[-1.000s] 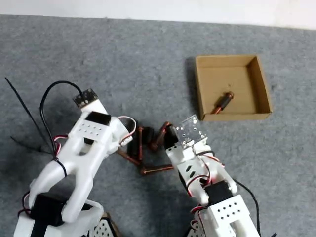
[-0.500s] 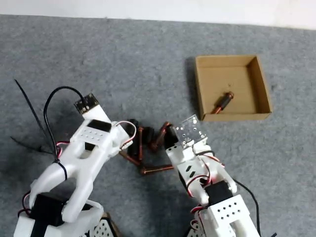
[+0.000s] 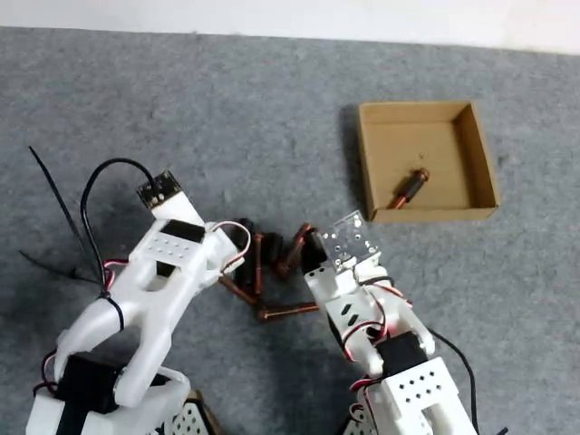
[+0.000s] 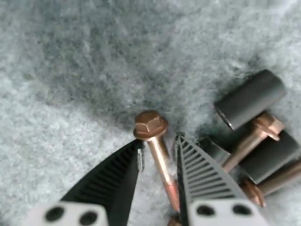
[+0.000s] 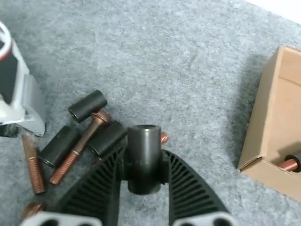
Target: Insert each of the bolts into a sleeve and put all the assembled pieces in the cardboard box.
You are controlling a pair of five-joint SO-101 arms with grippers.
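**Student:** Where do the task's parts lie?

**Instructor:** High view. The cardboard box [image 3: 426, 110] sits in the upper right of the frame, with one assembled piece [image 3: 410, 188] on its floor. The loose bolts and sleeves [image 3: 263, 254] lie clustered just below the centre, on the grey carpet [image 3: 181, 109].

**Student:** And the grippers?

**Instructor:** Left wrist view. The left gripper [image 4: 159, 153] straddles the shank of a copper bolt [image 4: 150, 125]. Its fingers [image 4: 117, 179] are narrowly parted, with a sliver of carpet showing on each flank, so they appear not yet clamped. Right wrist view. The right gripper [image 5: 143, 161] is clamped on a black sleeve [image 5: 141, 143], held upright with its bore facing up.

**Student:** Which step is in hand, and how is it done well?

**Instructor:** By judgement, it is the pick-up of the bolt for mating with the held sleeve.
- Close squarely on the shank, so the threaded end projects free. A smooth round shank may roll or pivot as the pads meet it.
- Lift straight, because a neighbouring sleeve [image 4: 251, 99] and its companions lie just beside one finger and could snag.
- Bring the bolt's axis in line with the bore before pushing, with the sleeve held steady.
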